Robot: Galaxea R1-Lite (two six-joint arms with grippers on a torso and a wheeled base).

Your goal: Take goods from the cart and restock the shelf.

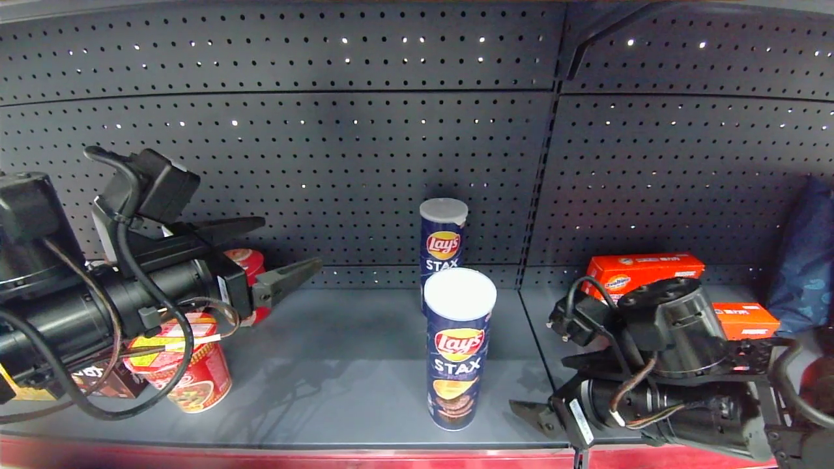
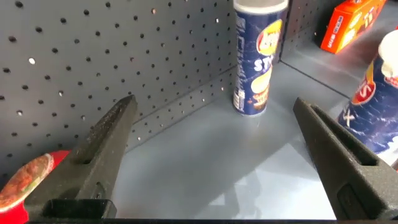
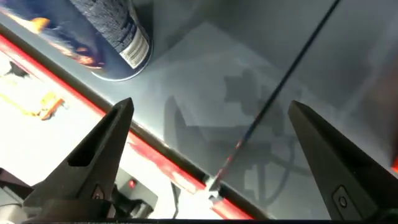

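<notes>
Restocking looks to me to be between items, since both arms are at the shelf (image 1: 339, 365) with nothing in them. Closest to me, the right end effector (image 1: 544, 391) hangs low by the shelf's red front lip (image 1: 260, 456), spread wide and empty. Just off its tips, toward my left, the front chips can (image 1: 459, 352) stands upright near that lip, apart from the fingers. The left end effector (image 1: 287, 254) sits higher and farther in, over the left part of the shelf, also wide and empty, aimed toward the middle. Under its wrist is a cup noodle tub (image 1: 189, 371), and a red cup (image 1: 251, 260) sits just behind its fingers, toward the back. Ahead of it, framed between its open fingers, the rear chips can (image 2: 258, 56) stands close to the pegboard back panel (image 1: 326, 130), directly behind the front one. Past the right end effector lie two orange boxes (image 1: 642, 268) and, beyond them, a blue bag (image 1: 805, 260). As I judge it, the next move is to bring the right end effector left to the front can and shift it a little to the left. The right arm needs care, because the front can is tall and narrow and a nudge would likely tip it.
</notes>
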